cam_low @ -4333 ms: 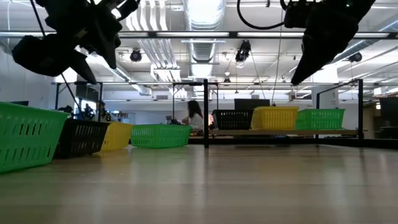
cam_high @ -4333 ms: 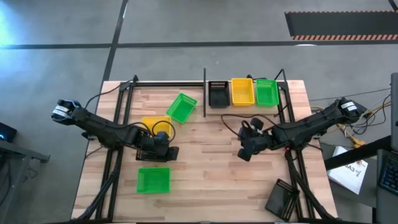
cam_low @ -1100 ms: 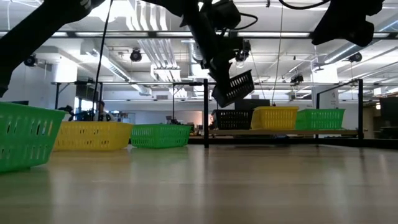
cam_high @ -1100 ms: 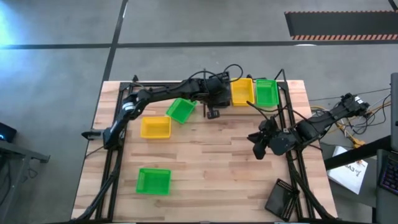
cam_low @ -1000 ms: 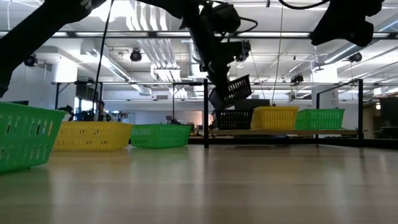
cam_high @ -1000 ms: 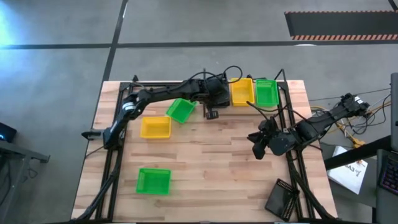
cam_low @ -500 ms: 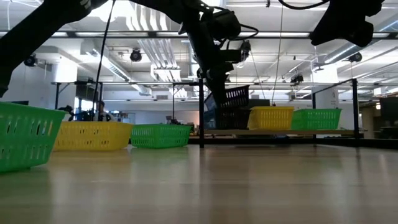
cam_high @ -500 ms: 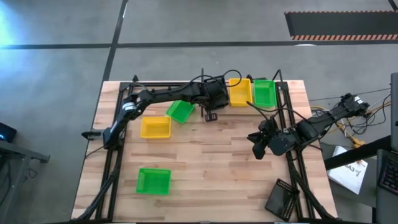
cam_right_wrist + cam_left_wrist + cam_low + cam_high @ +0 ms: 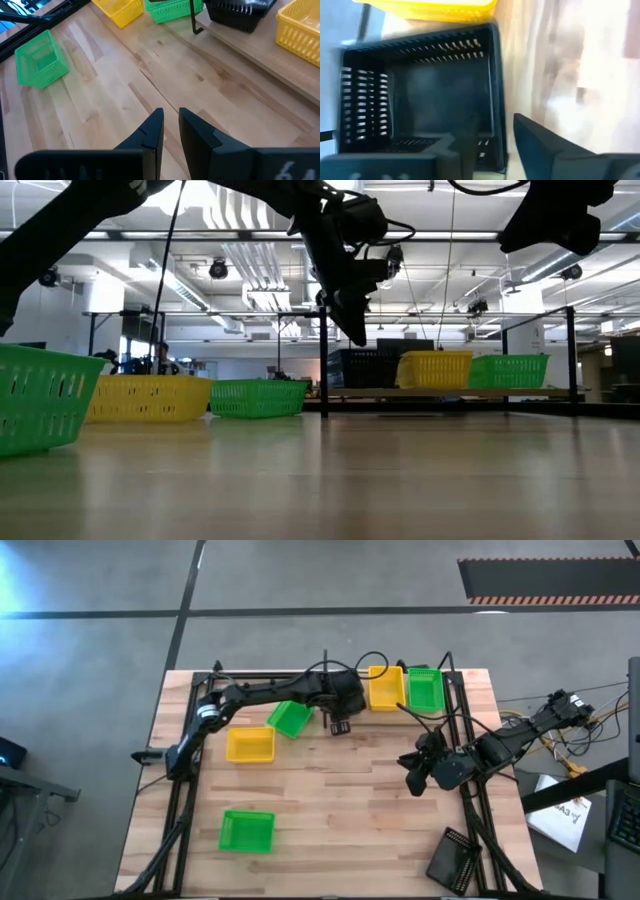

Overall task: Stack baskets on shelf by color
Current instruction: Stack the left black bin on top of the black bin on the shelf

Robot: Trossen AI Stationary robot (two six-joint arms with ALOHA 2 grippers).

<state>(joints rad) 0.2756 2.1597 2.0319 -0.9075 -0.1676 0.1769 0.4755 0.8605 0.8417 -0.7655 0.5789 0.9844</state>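
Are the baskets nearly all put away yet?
Not yet. On the shelf sit a black basket, a yellow basket and a green basket. The left tool hangs open over the black one. Left on the table: tilted green basket, front green basket, loose yellow basket, loose black basket. The right tool waits.

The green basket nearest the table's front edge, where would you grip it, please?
Probably a side wall at the rim, from straight above: the green basket sits upright, mouth up, standing apart, so one of the jaws fits inside, one outside.
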